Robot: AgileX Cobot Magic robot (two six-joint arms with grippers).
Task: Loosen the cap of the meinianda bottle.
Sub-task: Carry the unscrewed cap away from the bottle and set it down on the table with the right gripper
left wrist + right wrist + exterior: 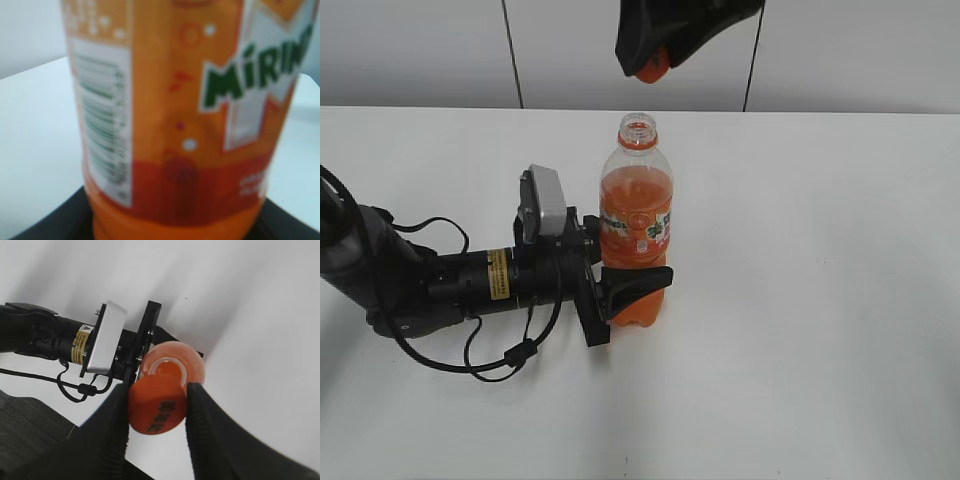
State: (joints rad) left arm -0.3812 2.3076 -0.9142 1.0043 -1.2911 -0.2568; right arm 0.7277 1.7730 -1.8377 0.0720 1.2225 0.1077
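Orange soda in a tall clear plastic meinianda bottle (pixel 636 225) stood upright on the white table (pixel 820 300), neck open. The black left gripper (pixel 638 287) clenched the bottle's lower body from the side. Above, the black right gripper (pixel 650 65) held the small round orange plastic cap (pixel 649 68) clear of the neck.

Left wrist view: orange, white and green label band (pixel 200 100) close up, blurred.

Right wrist view: right gripper (pixel 157 412) pinched the cap (pixel 157 407), dark mark showing, just above the bottle's open mouth (pixel 167 372).
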